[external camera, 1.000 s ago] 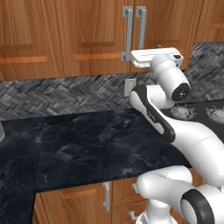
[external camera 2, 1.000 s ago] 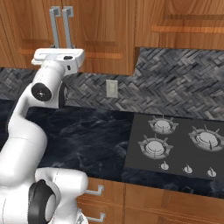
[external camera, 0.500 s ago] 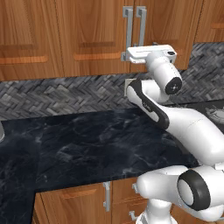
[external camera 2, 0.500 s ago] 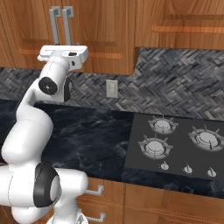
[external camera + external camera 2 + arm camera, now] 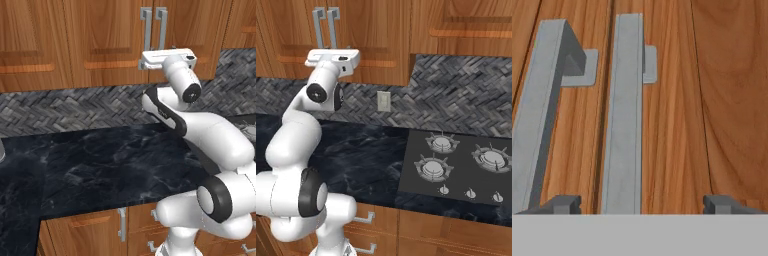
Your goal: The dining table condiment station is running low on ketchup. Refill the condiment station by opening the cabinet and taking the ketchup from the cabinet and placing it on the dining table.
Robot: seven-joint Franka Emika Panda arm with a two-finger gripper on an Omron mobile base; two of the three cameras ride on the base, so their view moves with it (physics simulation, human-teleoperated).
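The cabinet [image 5: 115, 45] is a brown wooden wall unit with both doors shut, also seen from the other side [image 5: 376, 40]. Its two long silver bar handles [image 5: 153, 27] meet at the door seam. My gripper [image 5: 149, 62] is raised right in front of the handles' lower ends, seen again from the right base [image 5: 320, 56]. In the hand view the gripper [image 5: 643, 205] is open, the right-hand handle [image 5: 623, 115] stands between its fingertips [image 5: 567, 204] and the left-hand handle [image 5: 542, 110] passes by the left one. The ketchup is hidden and the dining table is out of view.
Below the cabinet runs a black marble counter [image 5: 100, 165] against a grey herringbone backsplash [image 5: 456, 95]. A gas hob [image 5: 456, 167] is set in the counter to the right, with a wall socket [image 5: 383, 101] on the backsplash to the left of it. Base cabinets with short handles [image 5: 121, 224] sit beneath.
The hand has moved left and closer to the cabinet doors, now level with the lower ends of the handles. The doors have not moved.
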